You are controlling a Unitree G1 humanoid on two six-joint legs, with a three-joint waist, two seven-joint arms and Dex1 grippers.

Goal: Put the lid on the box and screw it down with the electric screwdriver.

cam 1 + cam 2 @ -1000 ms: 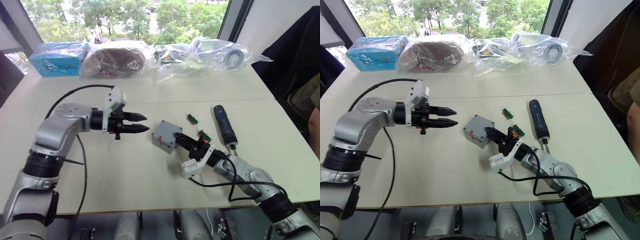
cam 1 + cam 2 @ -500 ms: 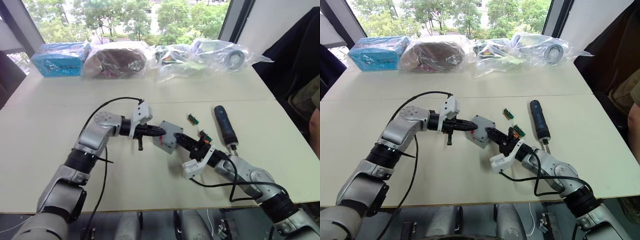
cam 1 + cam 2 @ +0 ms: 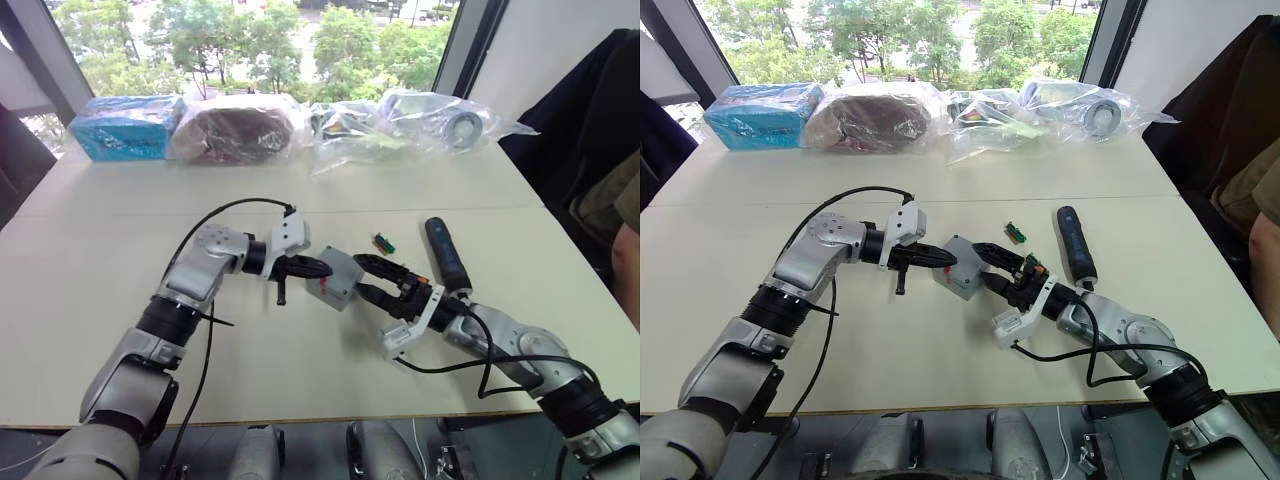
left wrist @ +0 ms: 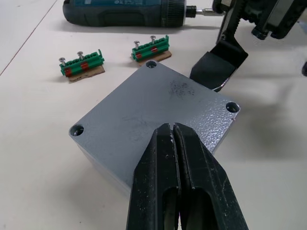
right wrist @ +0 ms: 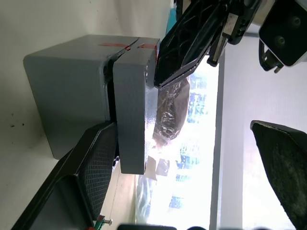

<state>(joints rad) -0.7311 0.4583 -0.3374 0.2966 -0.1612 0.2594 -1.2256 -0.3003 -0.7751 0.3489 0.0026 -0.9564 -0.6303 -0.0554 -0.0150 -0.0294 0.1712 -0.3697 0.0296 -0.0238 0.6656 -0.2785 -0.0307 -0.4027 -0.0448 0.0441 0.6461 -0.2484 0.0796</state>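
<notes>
The grey lid (image 4: 153,103) lies on top of the grey box (image 5: 67,96), which stands in the middle of the table. My left gripper (image 3: 320,268) is shut, its tips resting on the lid's top from the left. My right gripper (image 3: 372,278) stands wide open at the box's right side, one finger (image 4: 218,64) close by the lid's edge and nothing held. The dark blue electric screwdriver (image 3: 447,255) lies on the table to the right, behind my right arm.
Two green screw strips (image 4: 81,64) (image 4: 151,48) lie between the box and the screwdriver. Plastic bags (image 3: 240,122) and a blue box (image 3: 120,125) line the far table edge. A person sits at the right edge (image 3: 625,215).
My left arm swung right to the box and shut, its tips now on the lid. My right gripper, earlier closed at the box's right side, has opened wide.
</notes>
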